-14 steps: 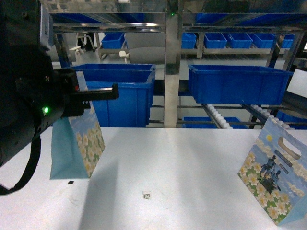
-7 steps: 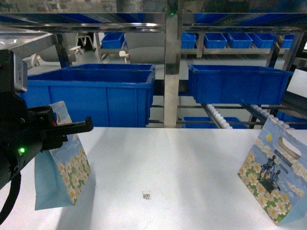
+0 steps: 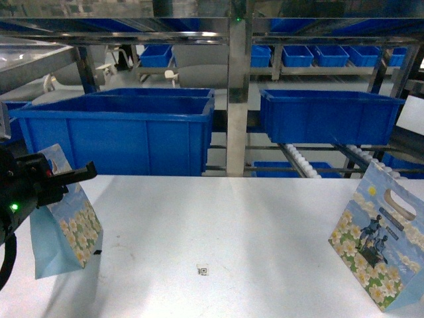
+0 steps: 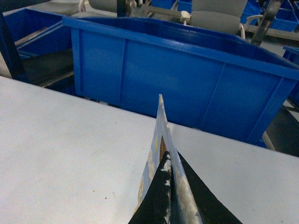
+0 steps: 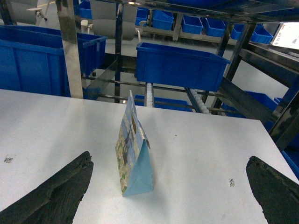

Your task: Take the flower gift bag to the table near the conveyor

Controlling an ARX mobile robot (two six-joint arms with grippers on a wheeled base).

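Head view: two flower gift bags (image 3: 63,225) (image 3: 381,242), one table (image 3: 232,225).

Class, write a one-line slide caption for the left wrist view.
Left gripper pinching the top edge of a flower gift bag above the white table, a blue bin behind.

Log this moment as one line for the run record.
left pincer: shut on flower gift bag, at table left edge | right pincer: open, empty | second gift bag: standing upright on table
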